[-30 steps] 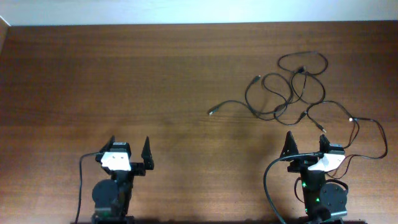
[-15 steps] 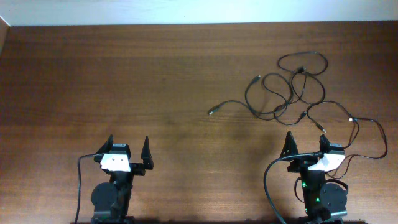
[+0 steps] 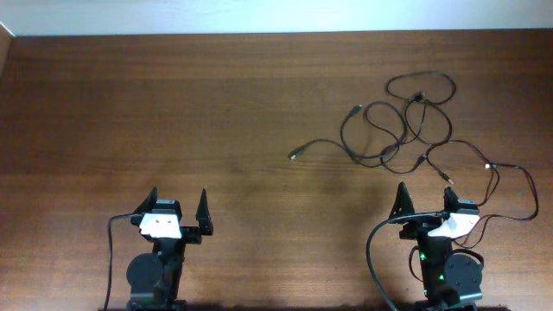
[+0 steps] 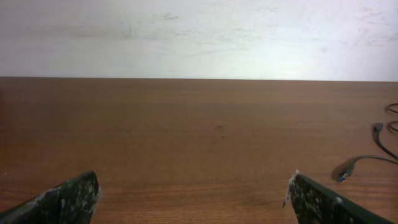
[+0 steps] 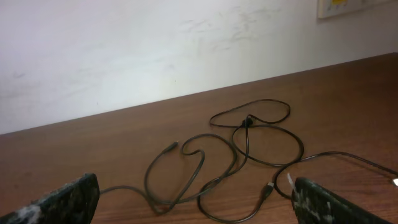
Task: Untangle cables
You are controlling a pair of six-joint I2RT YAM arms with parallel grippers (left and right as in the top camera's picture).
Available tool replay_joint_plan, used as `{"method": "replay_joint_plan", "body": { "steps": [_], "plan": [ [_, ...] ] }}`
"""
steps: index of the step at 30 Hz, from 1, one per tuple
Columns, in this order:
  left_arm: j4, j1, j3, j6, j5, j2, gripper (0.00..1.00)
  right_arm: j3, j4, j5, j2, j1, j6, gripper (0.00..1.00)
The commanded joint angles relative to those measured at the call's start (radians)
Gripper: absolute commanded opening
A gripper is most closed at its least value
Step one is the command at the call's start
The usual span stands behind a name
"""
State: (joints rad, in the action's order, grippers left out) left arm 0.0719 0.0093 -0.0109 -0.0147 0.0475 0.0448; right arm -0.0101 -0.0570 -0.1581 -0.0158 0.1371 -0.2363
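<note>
Both pincers spread wide and empty — cables untouched.
The left pincer (image 3: 179, 197) stands over bare desk (image 3: 216, 104). The cables (image 3: 406, 128) lie tangled at the right rear, just ahead of the right pincer (image 3: 425, 192) — better to pinch a free plug end first, not the crossings.

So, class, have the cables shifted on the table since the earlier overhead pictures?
No. The cables keep the same loops and the same spot, judged against the far edge of the table in the overhead view.
</note>
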Motion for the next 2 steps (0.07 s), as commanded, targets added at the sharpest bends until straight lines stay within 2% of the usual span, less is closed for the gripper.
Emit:
{"method": "replay_joint_plan", "body": {
  "steps": [1,2],
  "plan": [
    [0.009,0.006,0.002,0.019,-0.004,-0.005,0.99,0.005,-0.008,0.001,0.008,-0.007,-0.006,0.98],
    [0.009,0.006,0.002,0.019,-0.004,-0.005,0.99,0.005,-0.008,0.001,0.008,-0.007,-0.006,0.99]
  ]
}}
